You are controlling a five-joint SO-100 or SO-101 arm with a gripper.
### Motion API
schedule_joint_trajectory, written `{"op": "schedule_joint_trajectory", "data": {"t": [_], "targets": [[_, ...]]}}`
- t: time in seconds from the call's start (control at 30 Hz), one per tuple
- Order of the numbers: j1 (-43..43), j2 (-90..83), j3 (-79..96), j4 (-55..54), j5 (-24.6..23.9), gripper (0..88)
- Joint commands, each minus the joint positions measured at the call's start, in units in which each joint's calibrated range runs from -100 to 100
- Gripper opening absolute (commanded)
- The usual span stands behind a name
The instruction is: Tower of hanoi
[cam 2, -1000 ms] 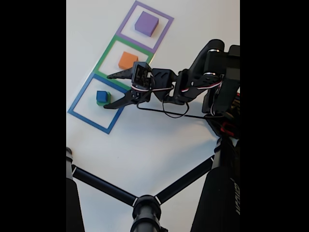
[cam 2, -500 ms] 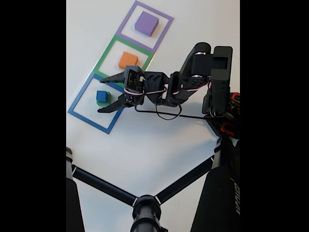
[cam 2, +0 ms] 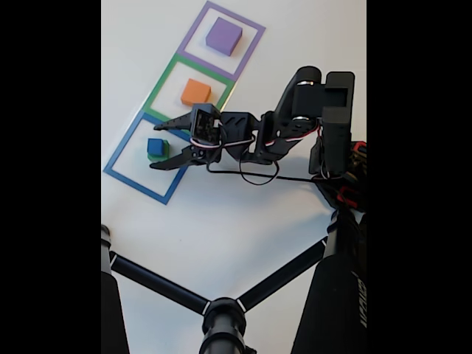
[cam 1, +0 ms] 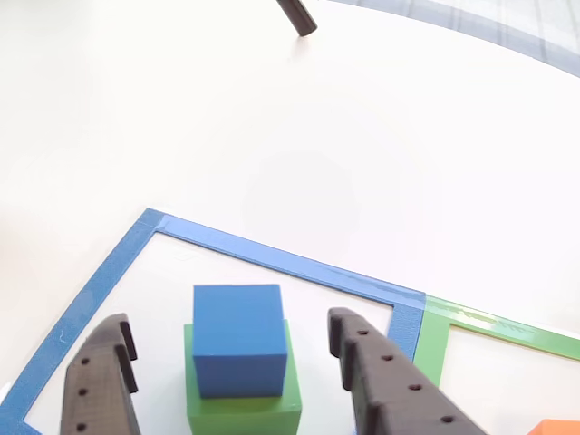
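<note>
You're at the pick step: the black two-finger tool (cam 1: 234, 358) is spread wide, gripping nothing, w/ one finger each side of the small matte blue cube (cam 1: 239, 337). In the other view the cube sits on top of the wider matte green square block (cam 1: 243, 399), and both fingers stand clear of the cube's faces, gap either side. In the fixed view the tool (cam 2: 158, 144) reaches in from the right, over the blue tape square outline (cam 2: 122, 151) that holds the blue cube (cam 2: 155, 147) and the green block (cam 2: 164, 152) under it.

Next move, as I judge it: close on the blue cube only, then lift straight up. The fingertips look low, about level w/ the green block's top, so check height before closing; too low and you pinch or drag the green one too. Cube seems a bit off-centre toward the left finger in the other view, so expect it to slide some as the fingers meet.

Around it: the matte orange square block (cam 2: 195, 91) lies in the green tape square outline (cam 2: 158, 85), next along, apart from the tool. The flat matte purple square block (cam 2: 223, 35) lies in the purple tape square outline (cam 2: 193, 29), farthest off. White worktop (cam 2: 221, 221) otherwise bare near the stack. Black tripod legs (cam 2: 158, 284) cross the lower part of the fixed view, well apart from the blocks. Nothing blocks the lift; only the upper finger passes near the green outline's edge.
</note>
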Motion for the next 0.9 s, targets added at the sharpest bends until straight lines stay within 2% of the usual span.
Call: {"op": "schedule_joint_trajectory", "data": {"t": [0.0,0.87], "targets": [[-1.1,-0.7,0.3,-1.2,0.0,19.5],[-3.8,0.4,-0.6,0.0,0.0,6.4]]}}
